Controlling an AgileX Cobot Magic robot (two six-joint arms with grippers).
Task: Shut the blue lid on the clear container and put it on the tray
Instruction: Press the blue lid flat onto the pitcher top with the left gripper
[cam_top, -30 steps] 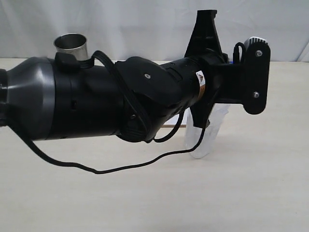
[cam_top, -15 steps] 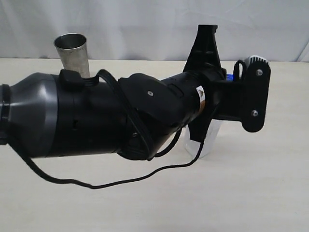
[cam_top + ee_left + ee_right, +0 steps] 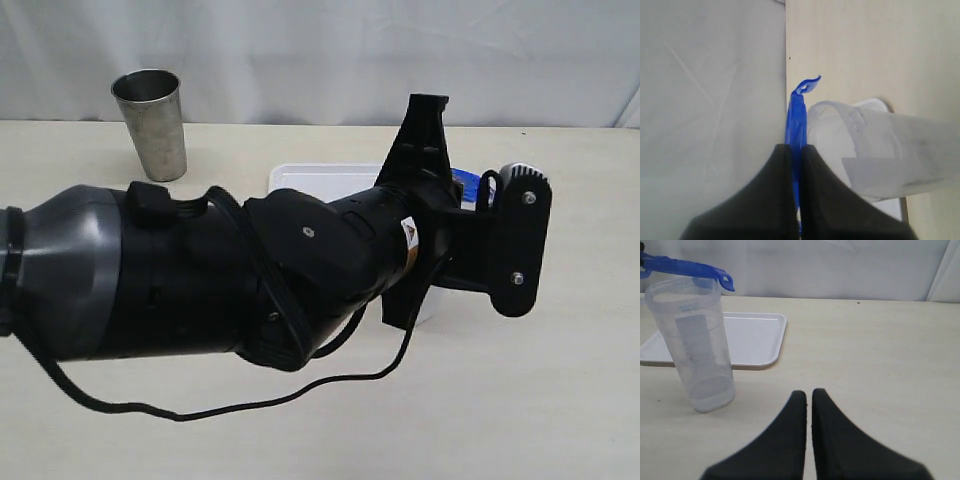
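Plainly, the left gripper (image 3: 796, 146) was pinching the blue lid (image 3: 797, 112) edge-on between its black fingers, with one snap flap curling free beyond the tips. The lid was held at the mouth of the clear container (image 3: 880, 155). Whether it touched the rim or sat a shade above it could not be told from either wrist view. In the right wrist view the lid (image 3: 685, 267) lay tilted across the top of the container (image 3: 702, 357), one flap overhanging the side.

The container stood on the table (image 3: 880, 355), just beside the long edge of the tray (image 3: 760, 340) and not on it, and it leaned slightly. The tray itself lay flat and carried nothing.

The right gripper (image 3: 806, 392) had its fingers pressed together on nothing, held well above the table and well apart from the tray.

In the exterior view the left arm (a thick black and grey limb trailing a loose cable) crossed in front of the tray (image 3: 320, 178), hiding most of it and nearly all of the container. Only a sliver of the lid (image 3: 465, 185) showed. A steel cup (image 3: 150, 120) stood upright, apart from the tray's far corner.
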